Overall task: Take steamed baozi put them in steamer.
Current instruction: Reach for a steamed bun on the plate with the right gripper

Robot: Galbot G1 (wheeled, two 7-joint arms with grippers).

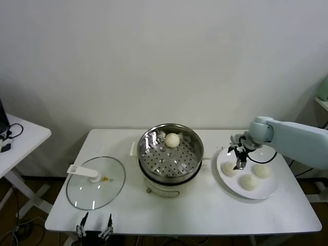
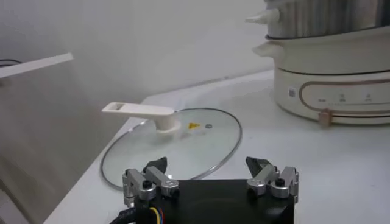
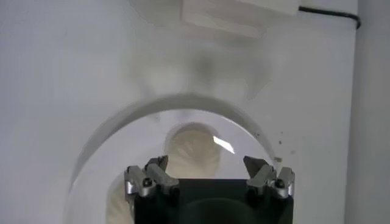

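Note:
The steel steamer [image 1: 170,154] stands mid-table on its cream base [image 2: 332,85] and holds one baozi [image 1: 172,139] at its far side. Three more baozi lie on the white plate [image 1: 223,179] at the right: one at the plate's left [image 1: 228,169], one in front [image 1: 249,181], one at the right [image 1: 262,170]. My right gripper [image 1: 239,163] hangs open just above the left one; in the right wrist view that baozi [image 3: 192,152] sits between the spread fingertips of my right gripper [image 3: 207,164]. My left gripper [image 1: 94,224] waits open at the table's front left edge; it also shows in the left wrist view [image 2: 208,165].
A glass lid [image 1: 96,182] with a white handle [image 2: 141,111] lies flat at the table's left front. A small white side table [image 1: 20,136] stands further left. The table's right edge is close to the right of the plate.

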